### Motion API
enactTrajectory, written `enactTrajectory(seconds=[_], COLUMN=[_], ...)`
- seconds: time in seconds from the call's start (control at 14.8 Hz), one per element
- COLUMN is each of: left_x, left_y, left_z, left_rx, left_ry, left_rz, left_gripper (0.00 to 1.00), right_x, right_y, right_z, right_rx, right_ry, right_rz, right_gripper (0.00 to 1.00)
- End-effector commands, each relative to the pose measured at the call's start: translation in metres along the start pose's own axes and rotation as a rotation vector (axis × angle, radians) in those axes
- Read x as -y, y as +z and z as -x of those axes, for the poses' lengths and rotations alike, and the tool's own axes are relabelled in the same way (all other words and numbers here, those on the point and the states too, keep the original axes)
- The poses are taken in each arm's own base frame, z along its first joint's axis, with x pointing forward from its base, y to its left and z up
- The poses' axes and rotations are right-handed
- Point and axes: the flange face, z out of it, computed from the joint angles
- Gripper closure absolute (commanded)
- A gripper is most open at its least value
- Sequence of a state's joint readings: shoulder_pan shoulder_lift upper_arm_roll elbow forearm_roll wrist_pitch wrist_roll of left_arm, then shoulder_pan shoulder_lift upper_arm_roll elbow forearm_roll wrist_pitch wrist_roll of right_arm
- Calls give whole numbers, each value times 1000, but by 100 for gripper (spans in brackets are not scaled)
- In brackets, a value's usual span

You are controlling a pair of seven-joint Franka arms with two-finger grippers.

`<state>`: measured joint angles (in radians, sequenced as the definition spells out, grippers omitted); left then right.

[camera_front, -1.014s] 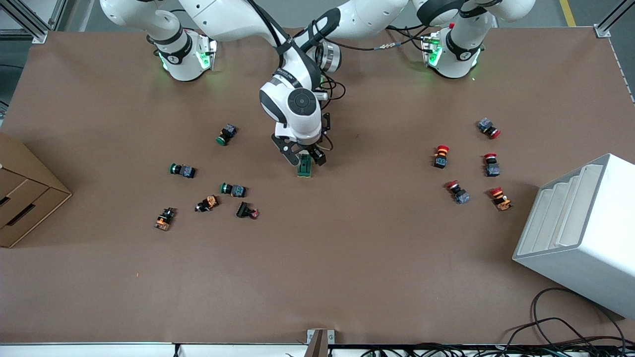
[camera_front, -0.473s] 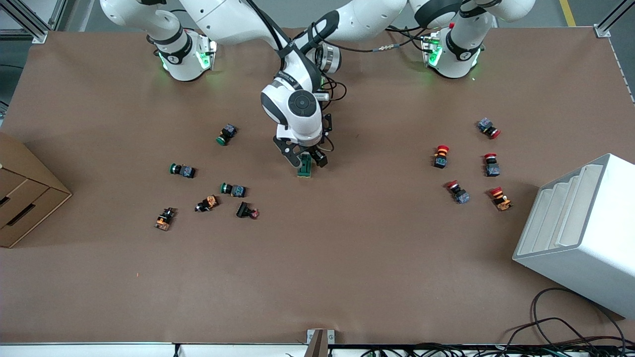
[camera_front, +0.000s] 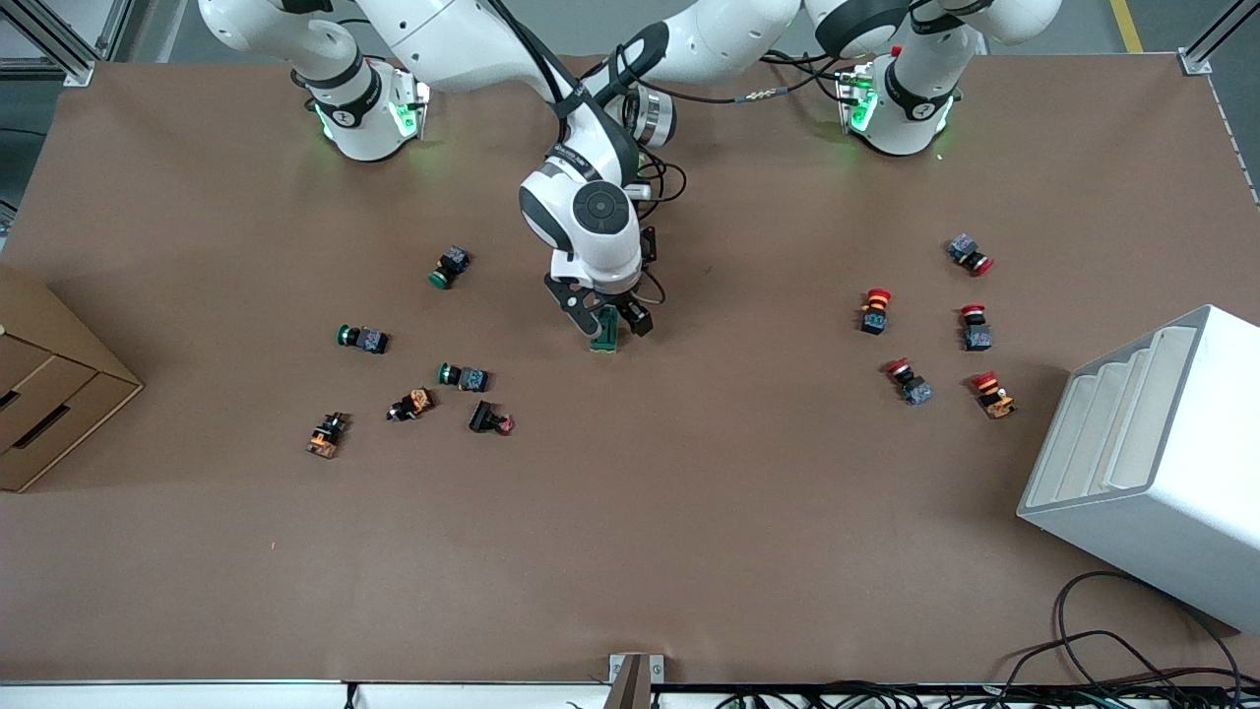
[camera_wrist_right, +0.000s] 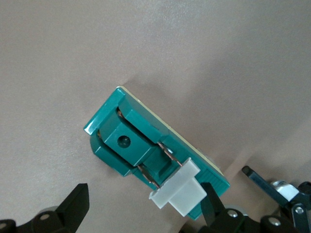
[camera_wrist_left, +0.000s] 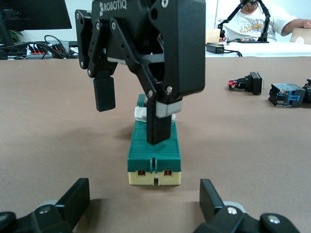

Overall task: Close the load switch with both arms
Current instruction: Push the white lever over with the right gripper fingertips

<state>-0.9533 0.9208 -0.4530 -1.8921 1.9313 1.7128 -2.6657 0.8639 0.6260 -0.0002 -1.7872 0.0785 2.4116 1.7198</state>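
Two white jointed arms (camera_front: 581, 212) with black bands, green-lit bases (black cables trailing), black ROBOTIQ-marked claw (camera_wrist_left: 131, 114)

Far end of the load switch (camera_front: 606, 333) hidden under the right gripper (camera_front: 608, 320) in the front view.

Bare table (camera_front: 630, 512) all round the load switch (camera_front: 606, 335) (right claw (camera_front: 608, 322) directly above it).

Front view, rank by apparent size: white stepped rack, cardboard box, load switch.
1. white stepped rack.
2. cardboard box, cut off by the view's edge, so its full size is unsure.
3. load switch, partly under the right gripper.
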Motion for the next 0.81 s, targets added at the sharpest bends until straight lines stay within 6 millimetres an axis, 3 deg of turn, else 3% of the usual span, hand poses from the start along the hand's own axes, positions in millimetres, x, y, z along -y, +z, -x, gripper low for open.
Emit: enactTrajectory(seconds=[0.0, 0.14, 0.41, 0.74], left_x=[1, 5, 2, 1], left_y=[4, 10, 3, 1], left_z=[20, 21, 23, 24], left_rx=[-5, -13, -14, -13], left_ry=[-27, -22, -49, -52], left_rz=[11, 6, 19, 21], left_gripper=[1, 1, 0, 0], right_x=[20, 27, 41, 46], right_y=[-18, -27, -42, -35], right_z=[-14, -23, -42, -55], right_rx=[10, 13, 14, 8], right_ry=[26, 36, 57, 33], right_rz=[-56, -73, -110, -111], right_gripper=[0, 0, 0, 0])
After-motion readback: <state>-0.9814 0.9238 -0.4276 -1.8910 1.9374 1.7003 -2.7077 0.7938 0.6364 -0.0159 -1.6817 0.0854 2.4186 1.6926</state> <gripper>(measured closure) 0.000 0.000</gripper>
